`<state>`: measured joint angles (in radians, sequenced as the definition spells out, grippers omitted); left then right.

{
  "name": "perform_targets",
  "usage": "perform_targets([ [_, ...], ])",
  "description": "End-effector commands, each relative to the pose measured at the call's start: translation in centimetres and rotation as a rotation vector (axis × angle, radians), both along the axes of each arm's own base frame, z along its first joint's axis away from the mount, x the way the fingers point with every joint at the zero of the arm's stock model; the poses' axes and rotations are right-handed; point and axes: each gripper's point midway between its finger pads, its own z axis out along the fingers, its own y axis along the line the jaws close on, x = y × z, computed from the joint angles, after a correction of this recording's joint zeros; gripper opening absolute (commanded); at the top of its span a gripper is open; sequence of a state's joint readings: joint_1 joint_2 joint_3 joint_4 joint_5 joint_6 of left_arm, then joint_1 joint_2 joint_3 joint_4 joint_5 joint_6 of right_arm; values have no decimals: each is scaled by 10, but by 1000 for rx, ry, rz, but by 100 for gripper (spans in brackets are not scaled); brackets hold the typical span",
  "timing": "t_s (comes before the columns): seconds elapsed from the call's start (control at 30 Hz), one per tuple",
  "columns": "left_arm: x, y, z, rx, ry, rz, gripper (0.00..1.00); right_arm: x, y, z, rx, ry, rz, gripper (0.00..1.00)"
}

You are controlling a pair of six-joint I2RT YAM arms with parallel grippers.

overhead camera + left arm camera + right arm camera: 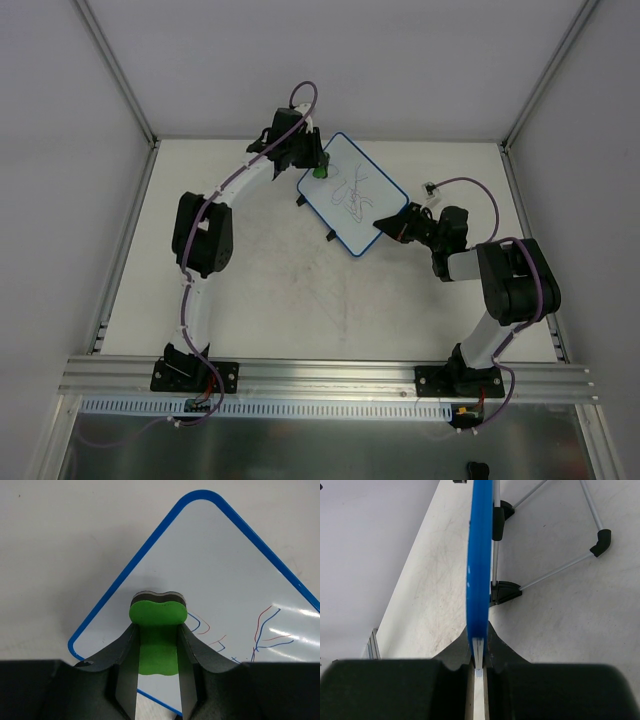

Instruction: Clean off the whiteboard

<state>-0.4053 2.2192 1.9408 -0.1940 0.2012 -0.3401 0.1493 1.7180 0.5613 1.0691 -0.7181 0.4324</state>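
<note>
**Top view.** The whiteboard (352, 195) sits at the far middle of the table (300, 310), turned cornerwise between the two arms. The left gripper (316, 168) is at the board's far-left corner and pinches a green eraser (318, 174) over the white face. The right gripper (385, 225) is at the near-right corner, clamped on the blue frame. Red and blue scribbles (355, 192) cross the middle of the board. Two small black feet (300, 203) show past its left edge. An aluminium rail (330, 372) along the near edge carries both arm bases.

**Left wrist view.** The fingers are pressed onto either side of the eraser (a dark layer shows at its far end). The eraser hangs over the board close to one rounded corner. Whether it touches the surface cannot be told. The scribbles lie just to its right, with the right finger partly between them and the eraser.

**Right wrist view.** The board is seen edge-on, its blue rim rising straight out from between the closed fingers, which nip it tightly. To the right of the rim, two black clips (506, 591) join the board to thin wire legs (555, 570). These legs splay over the scuffed tabletop, and a black elbow joins two of them. The legs crowd that side of the board, while the other side is open table.
</note>
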Motion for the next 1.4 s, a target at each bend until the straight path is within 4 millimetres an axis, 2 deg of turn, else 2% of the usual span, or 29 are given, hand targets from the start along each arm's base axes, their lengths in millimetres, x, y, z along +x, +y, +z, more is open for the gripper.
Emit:
perform_targets([
  [0.0, 17, -5, 13, 2, -76, 16, 0, -5, 13, 35, 16, -158, 73, 0],
  [0.2, 20, -6, -15, 48, -49, 65, 0, -7, 14, 37, 13, -168, 76, 0],
  [0.37, 19, -12, -19, 44, -42, 62, 0, -7, 15, 38, 13, -170, 81, 0],
  [0.43, 16, -27, -20, 26, -44, 3, 0, -8, 16, 37, 15, -166, 82, 0],
  [0.47, 19, -35, -9, 9, -67, -21, 0, -7, 15, 38, 15, -168, 81, 0],
  [0.5, 15, -46, -18, 1, -54, -61, 0, -8, 16, 37, 15, -166, 84, 0],
  [0.53, 15, -54, -17, 0, -65, -89, 0, -7, 16, 37, 14, -167, 83, 0],
  [0.6, 6, -76, -9, -22, -86, -163, 0, -8, 16, 37, 12, -167, 83, 0],
  [0.67, -3, -85, -11, -9, -90, -196, 0, -8, 16, 37, 12, -166, 83, 0],
  [0.7, -12, -94, -4, -9, -104, -227, 0, -7, 16, 38, 14, -167, 83, 0],
  [0.73, -16, -95, -4, 10, -115, -245, 0, -7, 16, 38, 13, -169, 83, 0],
  [0.77, -25, -97, -13, 26, -99, -258, 0, -7, 16, 38, 14, -168, 83, 0],
  [0.8, -31, -100, -6, 26, -107, -273, 0, -7, 16, 38, 15, -166, 82, 0],
  [0.83, -36, -100, -9, 32, -102, -283, 0, -7, 16, 38, 15, -166, 84, 0],
  [0.97, -47, -95, -24, 48, -56, -279, 0, -7, 16, 38, 13, -166, 83, 0],
  [1.07, -38, -59, -47, 78, 18, -141, 0, -9, 16, 38, 12, -166, 81, 0],
  [1.13, -34, -40, -50, 19, 89, -49, 0, -9, 15, 38, 9, -166, 82, 0],
  [1.17, -30, -19, -62, 12, 131, -2, 0, -10, 15, 39, 8, -169, 80, 0],
  [1.27, -25, 1, -72, -15, 182, 51, 0, -11, 15, 40, 8, -169, 82, 0],
  [1.37, -21, 12, -76, -15, 195, 102, 0, -13, 15, 40, 7, -170, 83, 0],
])
